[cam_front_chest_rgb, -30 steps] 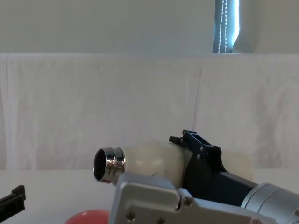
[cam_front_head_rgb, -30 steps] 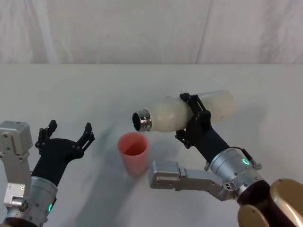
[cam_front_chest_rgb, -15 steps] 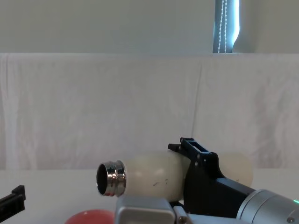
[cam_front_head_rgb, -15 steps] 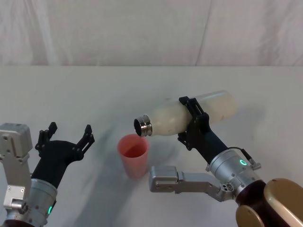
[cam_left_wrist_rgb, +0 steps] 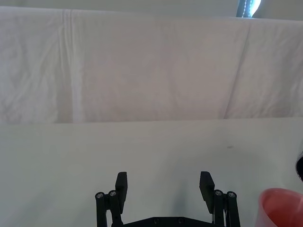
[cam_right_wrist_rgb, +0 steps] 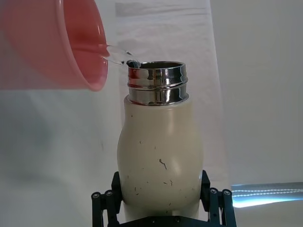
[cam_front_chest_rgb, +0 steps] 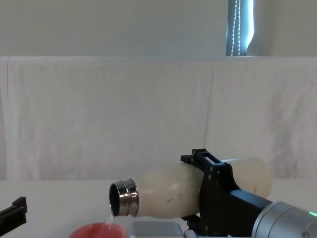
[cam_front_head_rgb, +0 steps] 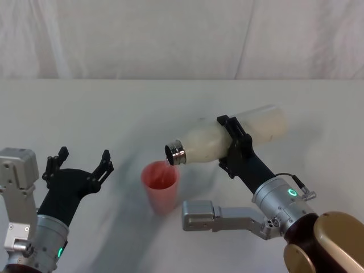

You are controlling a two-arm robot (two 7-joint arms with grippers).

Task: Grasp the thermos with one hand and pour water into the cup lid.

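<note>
Head view: the thermos (cam_front_head_rgb: 227,138) is clamped in the right claw (cam_front_head_rgb: 234,145), tipped neck-down to the left, and water (cam_front_chest_rgb: 112,220) is being poured into the cup lid (cam_front_head_rgb: 161,183) standing on the desk (cam_front_head_rgb: 85,114). The left claw (cam_front_head_rgb: 78,163) is held wide open, near left.

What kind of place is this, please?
Probably a robot test or lab setup: a plain white table backed by white cloth, where the right gripper pours from a thermos into a cup lid.
</note>
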